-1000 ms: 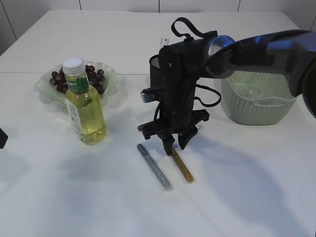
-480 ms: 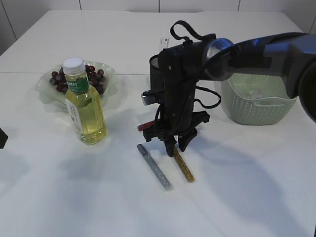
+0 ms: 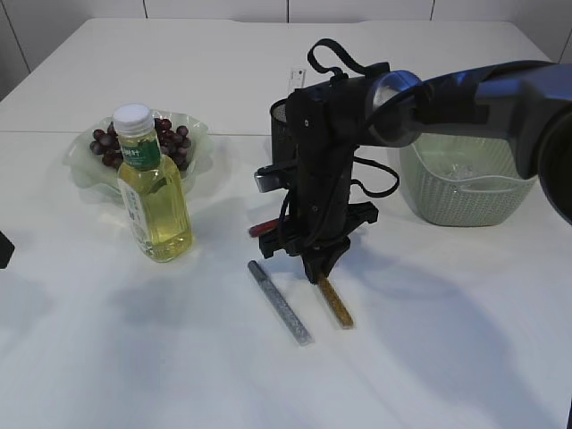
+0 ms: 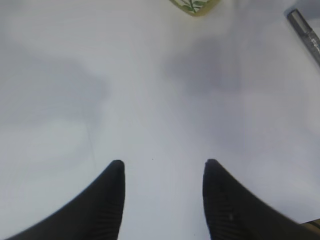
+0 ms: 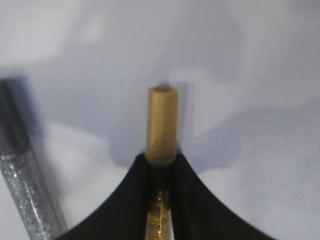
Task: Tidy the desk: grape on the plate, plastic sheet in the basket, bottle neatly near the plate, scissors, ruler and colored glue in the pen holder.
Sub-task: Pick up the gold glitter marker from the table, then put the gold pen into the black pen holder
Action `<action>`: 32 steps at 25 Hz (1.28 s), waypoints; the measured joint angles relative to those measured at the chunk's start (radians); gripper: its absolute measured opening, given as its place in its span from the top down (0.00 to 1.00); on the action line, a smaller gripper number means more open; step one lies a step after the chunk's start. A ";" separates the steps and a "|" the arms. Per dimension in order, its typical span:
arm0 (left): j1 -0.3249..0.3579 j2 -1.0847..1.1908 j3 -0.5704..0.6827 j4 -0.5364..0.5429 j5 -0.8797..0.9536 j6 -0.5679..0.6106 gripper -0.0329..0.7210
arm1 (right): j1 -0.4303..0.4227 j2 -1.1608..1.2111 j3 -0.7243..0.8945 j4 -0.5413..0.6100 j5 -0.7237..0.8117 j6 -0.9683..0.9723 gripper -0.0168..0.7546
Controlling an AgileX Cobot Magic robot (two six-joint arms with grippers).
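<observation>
My right gripper (image 3: 319, 268) stands upright over the table, shut on the upper end of the gold glue stick (image 5: 162, 122), which lies flat (image 3: 336, 304). A silver glue stick (image 3: 280, 302) lies just left of it (image 5: 25, 175), and a red one (image 3: 264, 228) shows behind the arm. The black mesh pen holder (image 3: 281, 121) is behind the arm, with a white ruler (image 3: 293, 79) rising from it. The bottle (image 3: 154, 192) of yellow liquid stands before the plate (image 3: 85, 170) of grapes (image 3: 174, 143). My left gripper (image 4: 164, 167) hangs open over bare table. Scissors are hidden; the clear plastic sheet shows in the basket.
A pale green woven basket (image 3: 460, 192) stands at the right, behind the right arm. The bottle's base (image 4: 195, 5) and the silver glue stick (image 4: 306, 34) sit at the top edge of the left wrist view. A dark part (image 3: 4, 250) shows at the left edge.
The right gripper's jaws have come together on the gold glue stick, having stood apart around it before. Bottle, plate and the other glue sticks have not moved.
</observation>
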 joint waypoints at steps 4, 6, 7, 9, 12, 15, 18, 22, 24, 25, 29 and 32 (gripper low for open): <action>0.000 0.000 0.000 0.000 -0.002 0.000 0.46 | 0.000 0.004 -0.023 0.006 0.013 -0.015 0.83; 0.000 0.000 0.000 0.000 -0.004 0.000 0.46 | -0.011 0.004 -0.050 0.026 0.022 -0.020 0.83; 0.000 0.000 0.000 0.000 -0.003 0.000 0.46 | -0.018 0.004 -0.073 0.042 0.022 -0.027 0.83; 0.000 0.000 0.000 0.000 -0.005 0.000 0.46 | -0.040 -0.002 -0.126 0.094 0.028 -0.067 0.84; 0.000 0.000 0.000 0.000 -0.005 0.000 0.46 | -0.092 -0.017 -0.232 0.213 0.042 -0.144 0.84; 0.000 0.000 0.000 0.000 -0.005 0.000 0.46 | -0.160 -0.021 -0.336 0.354 0.043 -0.226 0.84; 0.000 0.000 0.000 0.000 -0.007 0.000 0.46 | -0.227 -0.021 -0.407 0.486 -0.005 -0.319 0.84; 0.000 0.000 0.000 0.000 -0.007 0.000 0.46 | -0.301 -0.021 -0.431 0.683 -0.135 -0.479 0.84; 0.000 0.000 0.000 0.000 -0.007 0.000 0.46 | -0.326 -0.021 -0.431 0.750 -0.219 -0.563 0.84; 0.000 0.000 0.000 0.000 -0.007 0.000 0.46 | -0.331 -0.021 -0.431 0.775 -0.261 -0.609 0.84; 0.000 0.000 0.000 0.000 -0.007 0.000 0.46 | -0.337 -0.018 -0.431 0.869 -0.386 -0.794 0.84; 0.000 0.000 0.000 0.000 -0.007 0.000 0.46 | -0.337 0.017 -0.433 1.029 -0.439 -0.958 0.84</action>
